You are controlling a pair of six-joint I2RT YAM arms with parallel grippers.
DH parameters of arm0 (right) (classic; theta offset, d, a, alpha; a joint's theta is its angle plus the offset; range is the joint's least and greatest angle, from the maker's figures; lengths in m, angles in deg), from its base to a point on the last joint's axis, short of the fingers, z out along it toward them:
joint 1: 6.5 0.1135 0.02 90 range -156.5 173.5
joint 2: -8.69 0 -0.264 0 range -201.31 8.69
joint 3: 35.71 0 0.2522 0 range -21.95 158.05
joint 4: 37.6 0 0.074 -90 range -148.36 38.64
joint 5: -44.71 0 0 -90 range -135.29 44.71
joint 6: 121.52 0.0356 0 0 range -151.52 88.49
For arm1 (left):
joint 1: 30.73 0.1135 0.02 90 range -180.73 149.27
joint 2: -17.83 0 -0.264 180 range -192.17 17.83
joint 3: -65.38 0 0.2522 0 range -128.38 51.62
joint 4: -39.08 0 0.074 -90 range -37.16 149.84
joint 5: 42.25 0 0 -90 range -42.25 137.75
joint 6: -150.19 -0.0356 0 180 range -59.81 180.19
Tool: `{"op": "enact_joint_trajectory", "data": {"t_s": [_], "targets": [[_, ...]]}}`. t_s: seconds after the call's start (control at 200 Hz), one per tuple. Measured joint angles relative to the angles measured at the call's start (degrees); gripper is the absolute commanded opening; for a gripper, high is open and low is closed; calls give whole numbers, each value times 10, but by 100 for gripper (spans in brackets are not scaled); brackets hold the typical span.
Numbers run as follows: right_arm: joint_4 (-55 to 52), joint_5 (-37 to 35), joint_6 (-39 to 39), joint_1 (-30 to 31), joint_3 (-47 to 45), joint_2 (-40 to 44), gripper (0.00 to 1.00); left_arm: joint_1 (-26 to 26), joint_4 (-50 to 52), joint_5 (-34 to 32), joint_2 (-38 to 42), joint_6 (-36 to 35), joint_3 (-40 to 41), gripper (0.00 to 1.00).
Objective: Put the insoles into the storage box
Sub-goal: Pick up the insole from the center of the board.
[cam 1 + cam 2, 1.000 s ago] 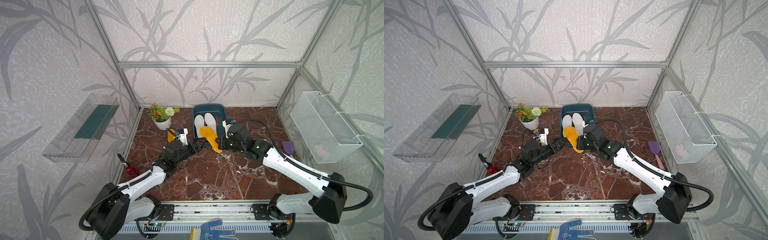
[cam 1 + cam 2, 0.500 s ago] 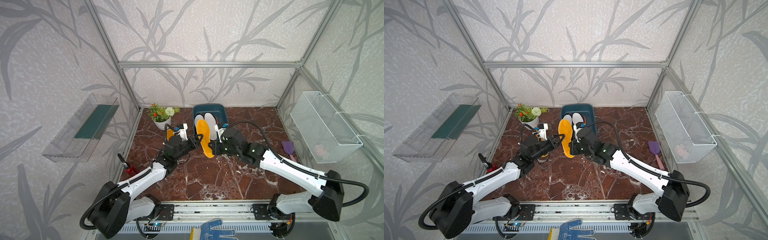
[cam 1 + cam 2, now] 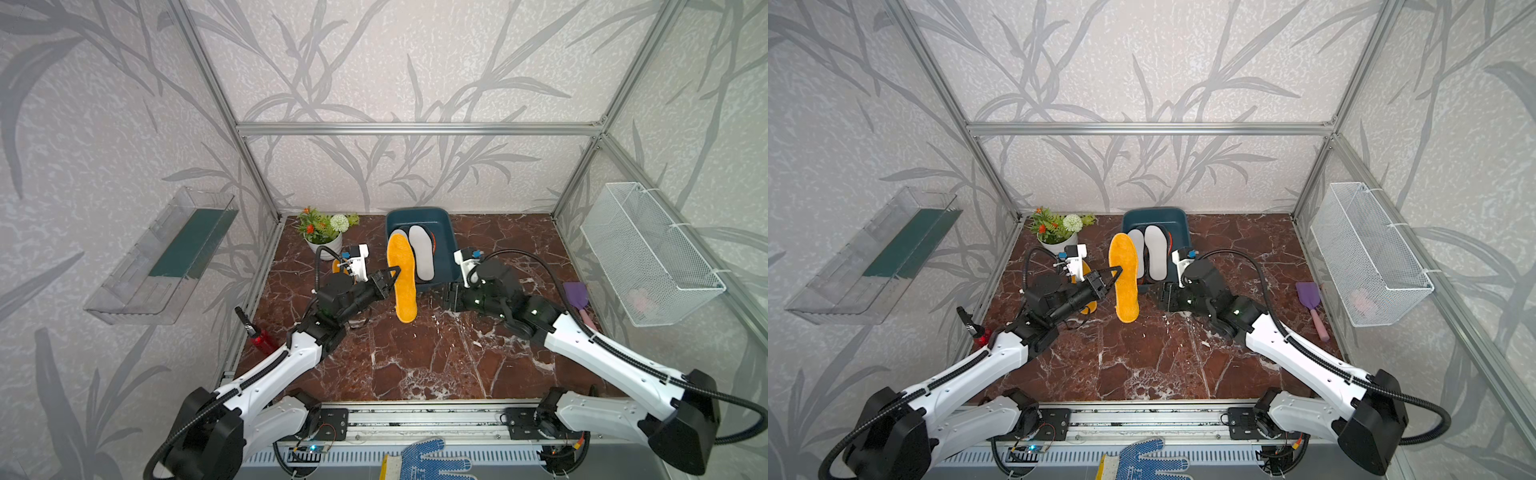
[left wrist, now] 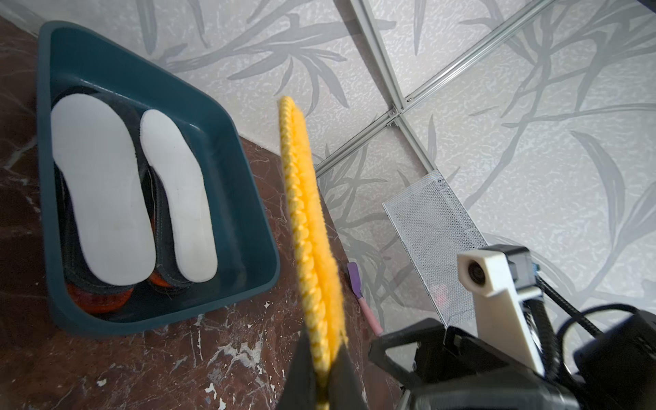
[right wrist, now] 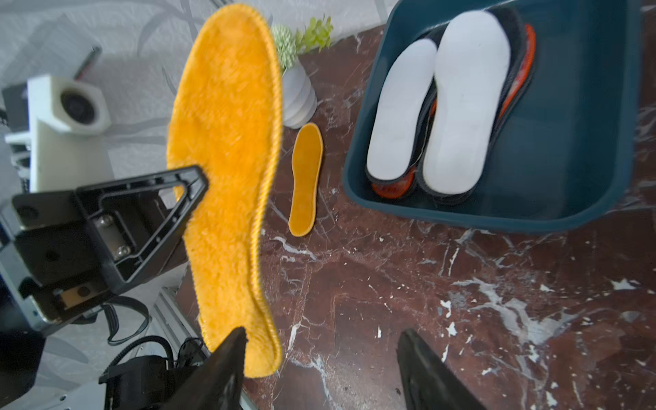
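Dark red marble is covering the tabletop (image 3: 415, 357), with leaf-patterned walls rising around it. Above that surface a fluffy yellow insole (image 3: 402, 278) (image 3: 1124, 277) is hanging in the air, turned on its edge in the left wrist view (image 4: 312, 248). The left gripper (image 3: 395, 272) (image 4: 319, 383) is pinching its long side, jaws clamped tight on the pile. The right gripper (image 5: 323, 333) (image 3: 451, 297) is hovering at the heel end with its jaws spread wide, gripping nothing. The heel is showing just beside one of its fingers (image 5: 227, 362), and whether they are touching cannot be told.

Just behind the held insole, the storage box (image 3: 417, 216) (image 5: 568, 142) is sitting at the back of the table. Two white insoles (image 3: 420, 253) (image 4: 103, 191) are lying side by side in it, on top of dark and red-orange insoles (image 5: 394, 186).

A second yellow insole (image 5: 306, 177) (image 3: 1088, 307) is lying flat on the marble, outside the box and near a potted plant (image 3: 324, 232). Farther out, a purple scoop (image 3: 1310, 299) is lying by the right wall under a wire basket (image 3: 648, 253). A clear shelf (image 3: 166, 257) is hanging on the left wall, and a blue-dotted glove (image 3: 428, 459) is lying at the front edge.
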Motion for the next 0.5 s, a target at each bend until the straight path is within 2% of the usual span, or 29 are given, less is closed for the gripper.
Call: {"op": "enact_joint_trajectory", "data": {"t_s": [0.13, 0.255, 0.5], "targets": [[51, 75, -3, -58, -43, 33, 61, 4, 2, 41, 21, -32, 1, 0], [77, 139, -24, -61, -42, 33, 50, 4, 9, 68, 38, -56, 2, 0], [151, 244, -23, -60, -24, -36, 43, 4, 26, 90, 46, -77, 3, 0]]}}
